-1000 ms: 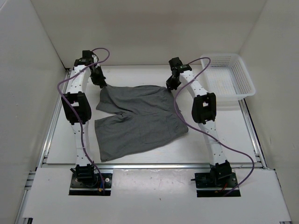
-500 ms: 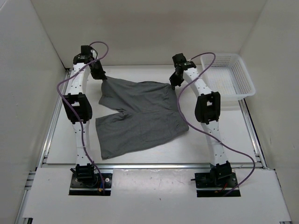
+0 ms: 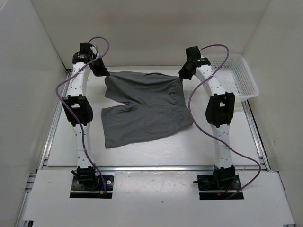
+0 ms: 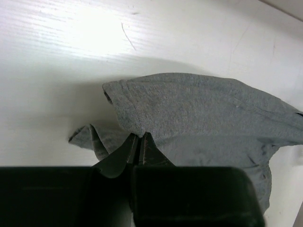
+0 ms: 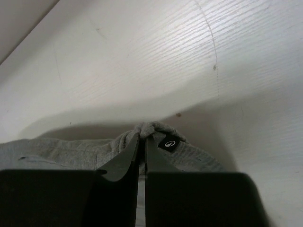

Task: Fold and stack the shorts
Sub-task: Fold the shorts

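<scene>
The dark grey shorts [image 3: 142, 106] hang stretched between my two grippers at the far side of the table, their lower part lying on the table. My left gripper [image 3: 105, 74] is shut on the far left corner of the shorts; the left wrist view shows its jaws pinching the cloth [image 4: 199, 109]. My right gripper [image 3: 182, 77] is shut on the far right corner; the right wrist view shows cloth [image 5: 189, 153] with a small black label [image 5: 169, 144] bunched between the jaws. No drawstring shows.
A white plastic mesh basket [image 3: 234, 78] stands at the far right, close to the right arm. White walls enclose the table on three sides. A metal rail [image 3: 156, 167] runs along the near edge.
Both grippers have moved toward the far wall and apart, lifting and stretching the shorts' far edge; the cloth has slid farther back and to the right.
</scene>
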`<control>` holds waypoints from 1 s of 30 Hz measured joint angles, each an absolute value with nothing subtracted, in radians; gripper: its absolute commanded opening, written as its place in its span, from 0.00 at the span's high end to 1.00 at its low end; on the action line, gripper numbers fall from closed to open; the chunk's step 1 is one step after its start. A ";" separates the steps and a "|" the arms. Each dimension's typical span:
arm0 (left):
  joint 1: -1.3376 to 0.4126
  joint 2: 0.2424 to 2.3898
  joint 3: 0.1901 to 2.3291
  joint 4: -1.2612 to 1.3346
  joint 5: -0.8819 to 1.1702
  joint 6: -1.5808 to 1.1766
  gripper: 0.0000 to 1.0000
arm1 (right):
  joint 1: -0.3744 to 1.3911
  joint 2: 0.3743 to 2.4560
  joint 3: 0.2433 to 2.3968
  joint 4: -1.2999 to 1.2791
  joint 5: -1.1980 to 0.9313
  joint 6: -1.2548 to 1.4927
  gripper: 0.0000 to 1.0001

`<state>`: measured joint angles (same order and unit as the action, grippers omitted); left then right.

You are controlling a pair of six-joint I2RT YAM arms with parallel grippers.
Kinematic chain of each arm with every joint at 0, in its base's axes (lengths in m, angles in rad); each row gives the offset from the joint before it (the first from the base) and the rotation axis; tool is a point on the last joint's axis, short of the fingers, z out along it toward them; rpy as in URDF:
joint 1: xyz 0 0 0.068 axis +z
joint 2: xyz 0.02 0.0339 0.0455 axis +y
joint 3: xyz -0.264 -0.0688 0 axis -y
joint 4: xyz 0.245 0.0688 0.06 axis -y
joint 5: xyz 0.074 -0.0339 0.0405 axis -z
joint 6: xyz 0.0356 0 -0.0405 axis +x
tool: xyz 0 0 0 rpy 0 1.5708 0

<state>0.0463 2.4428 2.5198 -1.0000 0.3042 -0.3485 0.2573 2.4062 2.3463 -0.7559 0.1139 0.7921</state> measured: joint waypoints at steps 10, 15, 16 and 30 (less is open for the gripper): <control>0.047 2.064 2.088 -0.961 0.291 -0.322 0.90 | 0.283 2.074 1.996 -0.660 0.092 0.665 1.00; 0.022 1.718 1.672 -0.908 0.232 -0.375 0.90 | 0.329 1.787 1.589 -0.569 0.134 0.610 1.00; 0.015 1.643 1.575 -0.909 0.216 -0.398 0.83 | 0.342 1.726 1.496 -0.554 0.144 0.601 1.00; -0.019 1.229 1.011 -0.959 0.145 -0.574 0.70 | 0.412 1.324 0.923 -0.555 0.271 0.646 0.49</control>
<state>-0.0193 1.2289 1.0115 -0.9592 0.1452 -0.5743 0.4118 1.3243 0.9230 -0.5549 0.2710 0.6456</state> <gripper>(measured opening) 0.607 0.604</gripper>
